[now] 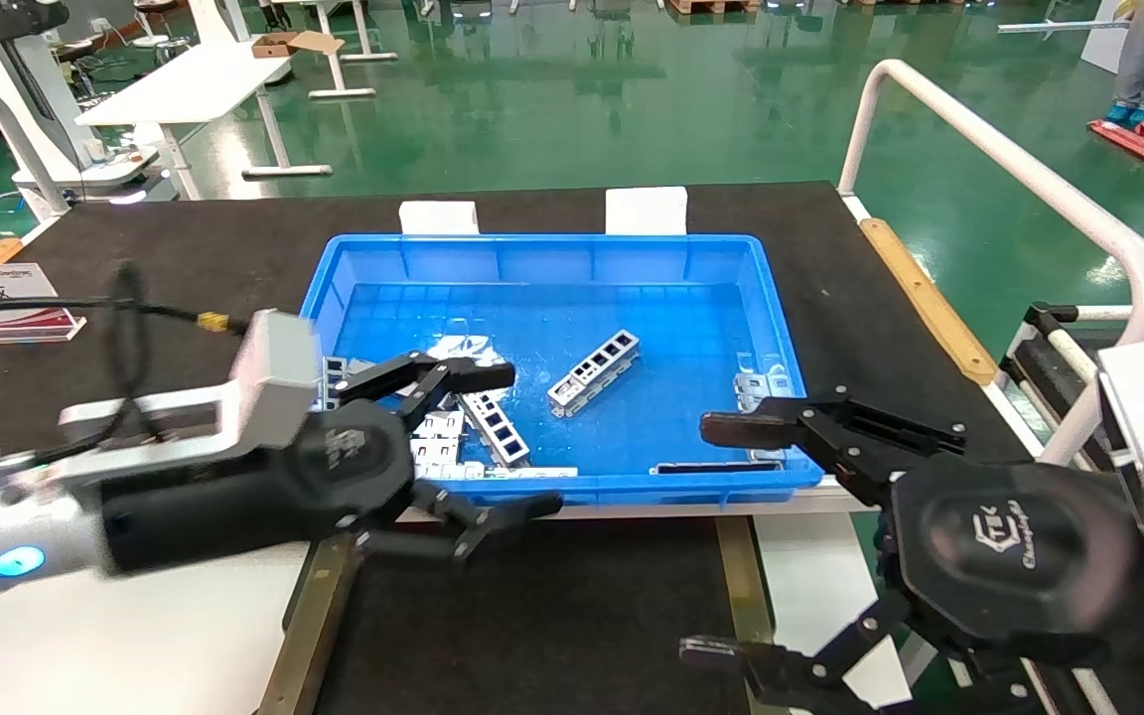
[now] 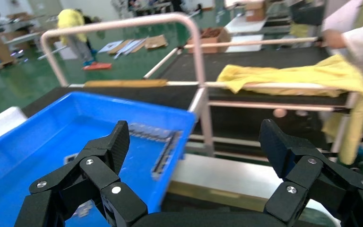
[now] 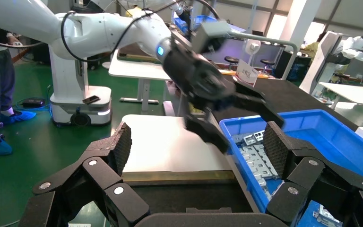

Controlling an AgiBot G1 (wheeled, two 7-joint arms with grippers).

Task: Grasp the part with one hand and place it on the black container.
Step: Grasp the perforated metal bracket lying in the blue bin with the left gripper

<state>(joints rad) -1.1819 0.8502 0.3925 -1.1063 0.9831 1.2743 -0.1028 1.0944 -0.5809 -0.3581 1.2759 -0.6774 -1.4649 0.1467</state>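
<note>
Grippers hover at the near edge of a blue bin [image 1: 552, 253], both with jaws spread wide and holding nothing. The left gripper [image 1: 493, 442] sits over the bin's near-left corner, above a pile of metal pieces. The right gripper [image 1: 721, 541] hangs beyond the near-right corner. The part [image 1: 594, 371] lies loose mid-bin, tilted. The black container [image 1: 532, 616] sits nearer the robot, just beside the bin.
</note>
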